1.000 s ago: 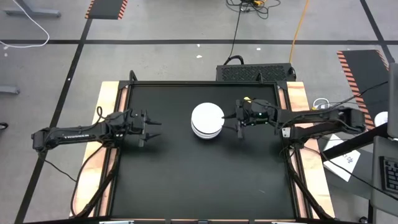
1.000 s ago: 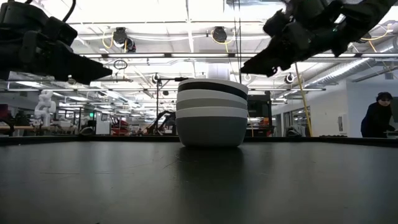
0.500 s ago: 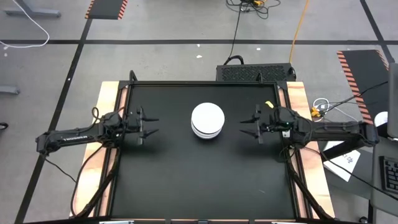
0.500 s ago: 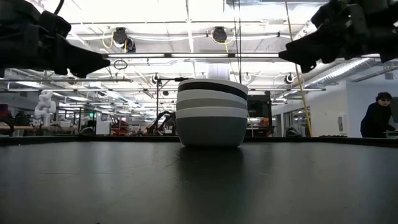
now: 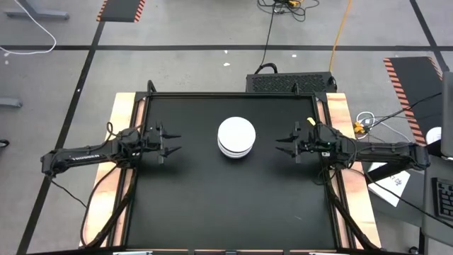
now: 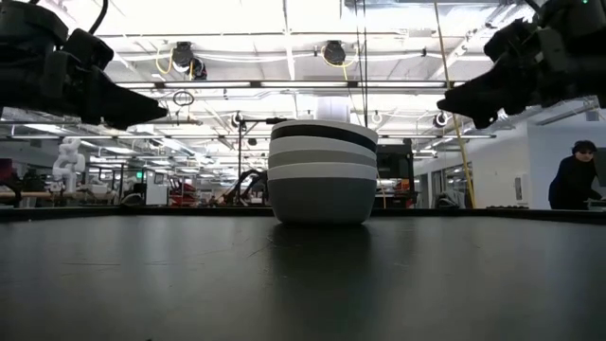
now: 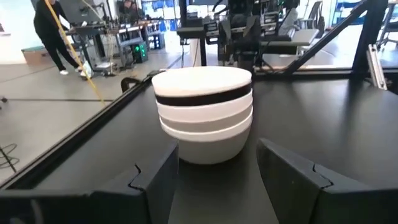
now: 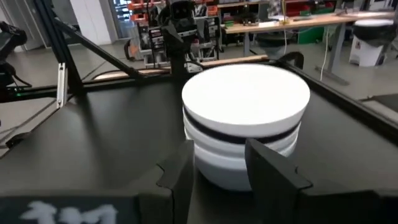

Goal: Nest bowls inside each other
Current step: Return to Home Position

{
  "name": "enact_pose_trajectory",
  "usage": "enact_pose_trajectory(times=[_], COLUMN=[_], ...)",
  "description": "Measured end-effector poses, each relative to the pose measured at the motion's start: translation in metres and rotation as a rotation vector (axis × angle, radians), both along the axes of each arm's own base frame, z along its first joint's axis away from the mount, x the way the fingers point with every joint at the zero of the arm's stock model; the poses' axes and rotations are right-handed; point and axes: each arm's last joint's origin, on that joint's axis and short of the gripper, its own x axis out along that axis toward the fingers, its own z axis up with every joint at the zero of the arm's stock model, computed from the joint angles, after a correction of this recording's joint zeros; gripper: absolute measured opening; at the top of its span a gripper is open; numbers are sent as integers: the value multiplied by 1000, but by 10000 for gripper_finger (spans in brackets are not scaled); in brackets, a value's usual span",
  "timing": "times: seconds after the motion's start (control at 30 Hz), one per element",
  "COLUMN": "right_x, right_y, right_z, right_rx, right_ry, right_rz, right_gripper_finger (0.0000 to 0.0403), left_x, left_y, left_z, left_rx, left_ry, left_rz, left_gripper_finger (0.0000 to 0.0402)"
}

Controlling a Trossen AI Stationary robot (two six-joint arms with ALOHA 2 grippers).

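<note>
The bowls (image 5: 236,137) stand nested in one stack in the middle of the black table, resting on the base of the lowest, grey bowl (image 6: 322,197). The top one is white, with a black rim showing just under it (image 7: 203,98). My left gripper (image 5: 177,142) hovers level to the stack's left, open, with nothing between its fingers (image 7: 214,171). My right gripper (image 5: 282,146) hovers level to the stack's right, open and apart from the bowls (image 8: 221,165). Both point at the stack (image 8: 245,118).
The black table top has wooden borders on the left (image 5: 119,134) and right (image 5: 340,117). A black box (image 5: 290,81) sits beyond the far edge. A person (image 6: 576,175) stands in the room behind. Bare table lies near and far of the stack.
My right gripper has drawn back from beside the stack toward the table's right edge and has levelled out from a downward slant. The stack has stayed where it was.
</note>
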Motion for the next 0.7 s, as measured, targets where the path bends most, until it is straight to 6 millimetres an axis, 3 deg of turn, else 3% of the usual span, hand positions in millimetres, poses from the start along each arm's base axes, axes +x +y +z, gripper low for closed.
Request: enact_pose_trajectory(times=[0.17,0.37,0.7], right_x=[-5,-7,-8], right_y=[1,1,0], right_z=[-18,-13,-25], right_rx=[40,64,24], right_ry=[22,-60,66], right_rz=[-6,-37,-76], right_gripper_finger=[128,127,127], left_x=[0,0,-1], left_y=[0,0,0], left_z=[-1,-3,-10], left_rx=[-3,7,-17], left_ry=[7,31,103], left_rz=[-9,-13,27], left_gripper_finger=[218,218,218])
